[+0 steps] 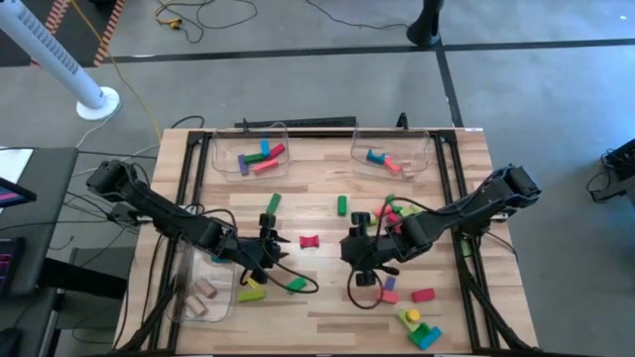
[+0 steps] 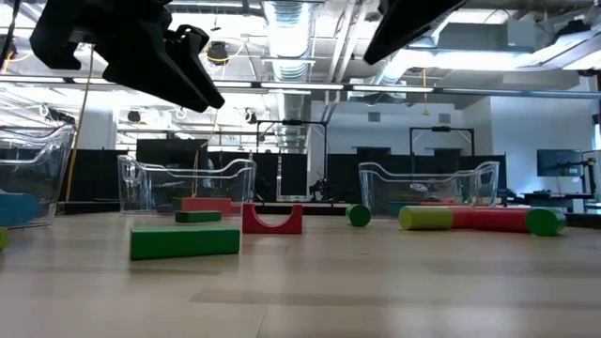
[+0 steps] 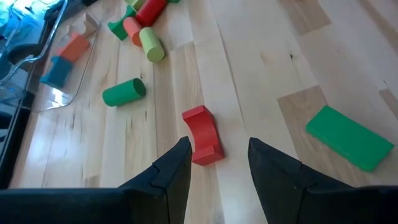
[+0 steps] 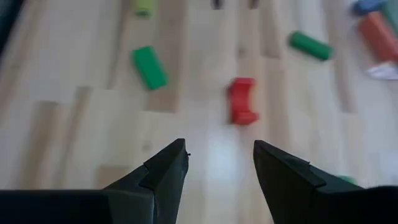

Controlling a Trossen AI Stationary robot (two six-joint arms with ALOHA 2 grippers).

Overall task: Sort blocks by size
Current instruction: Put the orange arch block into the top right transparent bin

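Note:
Blocks lie scattered on the wooden table. A red arch block (image 1: 310,241) rests upside down at mid-table, between my two grippers. My left gripper (image 1: 280,246) hovers open just left of it; in the left wrist view the arch (image 3: 202,135) shows just ahead of the open fingers (image 3: 218,142). My right gripper (image 1: 349,248) hovers open just right of the arch (image 4: 242,101), which lies farther ahead of its fingers (image 4: 219,144). Nearby lie a green bar (image 1: 272,204) and a green cylinder (image 1: 341,204). Neither gripper holds anything.
Clear bins stand at the far left (image 1: 248,154) and far right (image 1: 392,154), each holding a few blocks; a third (image 1: 203,293) at the near left holds wooden ones. A block cluster (image 1: 392,213) lies right of centre, and more blocks lie near the front (image 1: 422,330).

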